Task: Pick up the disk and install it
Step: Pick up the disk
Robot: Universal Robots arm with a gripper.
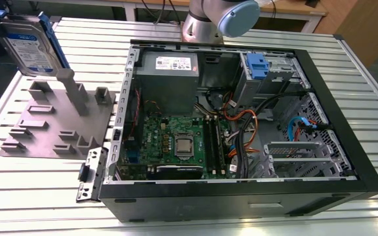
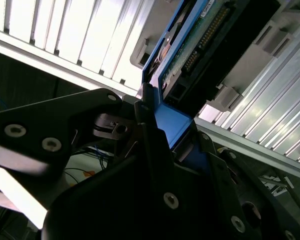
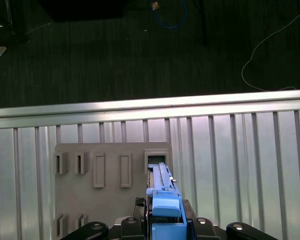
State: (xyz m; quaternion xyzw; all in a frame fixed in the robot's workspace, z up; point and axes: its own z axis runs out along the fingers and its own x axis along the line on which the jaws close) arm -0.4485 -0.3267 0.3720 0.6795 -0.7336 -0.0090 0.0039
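In the first wrist view, the claw (image 3: pixel 166 227) is clamped on the disk (image 3: pixel 162 181). 1 dark finger (image 3: pixel 135 229) sits on each side of the drive's blue rail (image 3: pixel 166 210). The disk hangs on edge straight below the claw, its far end lined up with a slot (image 3: pixel 157 160) in the grey fixture plate (image 3: pixel 110 195). The plate lies on the slatted counter (image 3: pixel 240 150). Past the counter's edge is dark floor (image 3: pixel 115 55) with loose cables.

In the second wrist view, the blue rail runs out from between the fingers. The drive's circuit side and connector pins show just beyond them, over the bright slats.

In the exterior view, the disk stands upright with its white-and-blue label facing the camera. Its lower edge is at the top of a tall post (image 1: pixel 71 93) on the plate, and contact cannot be told. Well away from the claw lies an open computer case (image 1: pixel 346 147). A grey power-supply box (image 1: pixel 169 73) and a drive cage (image 1: pixel 267 73) with a blue latch sit inside.
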